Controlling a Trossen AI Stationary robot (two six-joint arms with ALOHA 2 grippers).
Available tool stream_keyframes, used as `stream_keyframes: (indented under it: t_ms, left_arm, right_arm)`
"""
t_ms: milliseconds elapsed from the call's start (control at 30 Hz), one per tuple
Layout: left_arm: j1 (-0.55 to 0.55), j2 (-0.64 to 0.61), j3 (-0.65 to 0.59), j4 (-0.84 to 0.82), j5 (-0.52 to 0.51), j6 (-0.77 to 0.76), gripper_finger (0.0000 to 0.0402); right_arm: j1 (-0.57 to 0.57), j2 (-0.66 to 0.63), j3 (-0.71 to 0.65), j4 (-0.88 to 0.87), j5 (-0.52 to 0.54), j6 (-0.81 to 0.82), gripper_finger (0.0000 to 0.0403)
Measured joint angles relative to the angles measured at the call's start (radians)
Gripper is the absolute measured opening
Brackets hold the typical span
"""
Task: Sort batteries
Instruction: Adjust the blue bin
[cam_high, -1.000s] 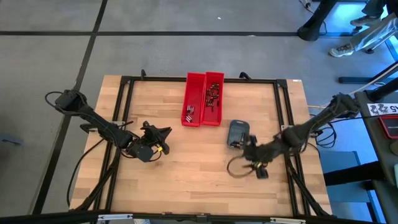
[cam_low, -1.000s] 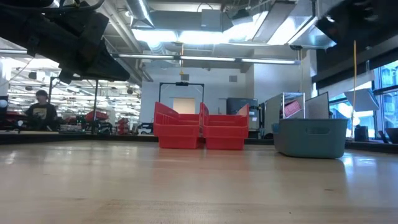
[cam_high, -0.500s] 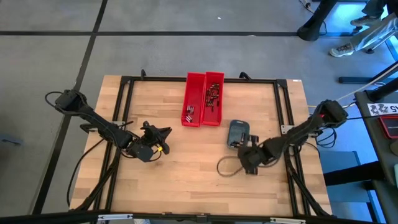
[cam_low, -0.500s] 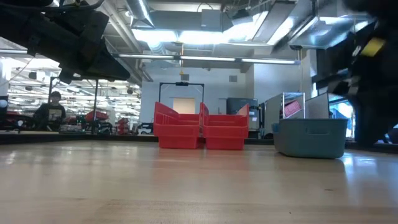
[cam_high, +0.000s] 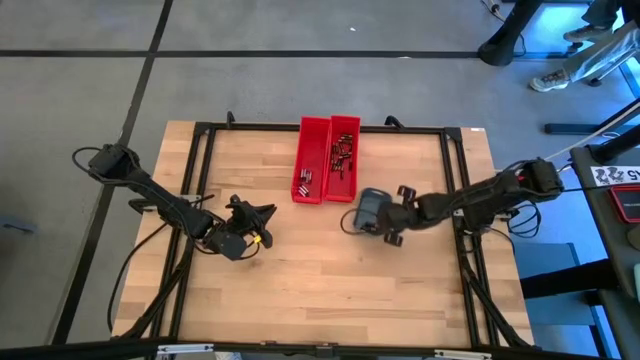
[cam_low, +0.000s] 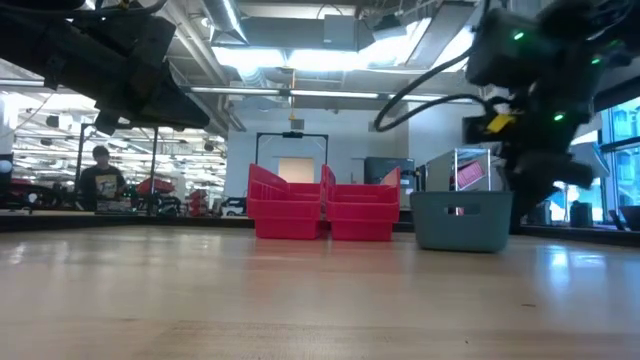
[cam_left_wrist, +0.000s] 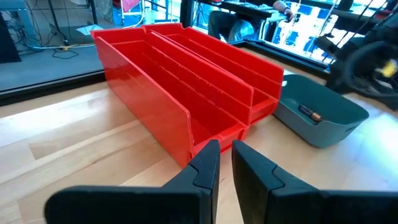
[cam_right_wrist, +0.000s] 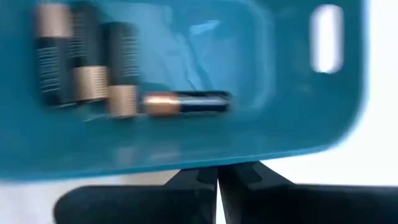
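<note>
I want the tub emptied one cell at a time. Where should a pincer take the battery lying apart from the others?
Grip the lone battery across the middle of its barrel, coming down through the blue tub's open top. It lies flat on the floor, clear of the other batteries, so both long sides look free; the walls would likely block a sideways approach.

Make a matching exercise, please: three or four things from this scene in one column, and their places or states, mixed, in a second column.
Things:
1. red bins
2. grey-blue tub
3. left gripper
4. right gripper

Places or states:
A. shut, at the tub's rim
B. holds copper-tipped batteries
C. side by side at the table's far edge
D. waiting over the table's left half

Pairs: 1-C, 2-B, 3-D, 4-A
</note>
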Motion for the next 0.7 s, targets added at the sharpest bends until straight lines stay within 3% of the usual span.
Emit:
stream_keyframes:
  t_ms: [200,333,433,567,700]
  left_arm:
    - [0.000,0.000,0.000,0.001,0.000,0.000,0.0033]
    - [0.000,0.000,0.000,0.000,0.000,-0.001,0.0033]
    - [0.000,0.000,0.000,0.001,0.000,-0.006,0.0033]
    - [0.000,0.000,0.000,0.000,0.000,-0.006,0.0033]
    - [0.000,0.000,0.000,0.001,-0.005,-0.006,0.0033]
  right_arm:
    - [-0.128,-0.019,0.008,-0.050,0.106,-0.102,0.0004]
    - [-0.101,-0.101,0.088,-0.228,0.179,-0.067,0.0004]
    - [-0.005,-0.162,0.156,-0.285,0.062,-0.038,0.0005]
    - [0.168,-0.171,0.145,-0.090,-0.169,0.002,0.0002]
    - [0.279,-0.087,0.069,0.144,-0.184,0.074,0.0002]
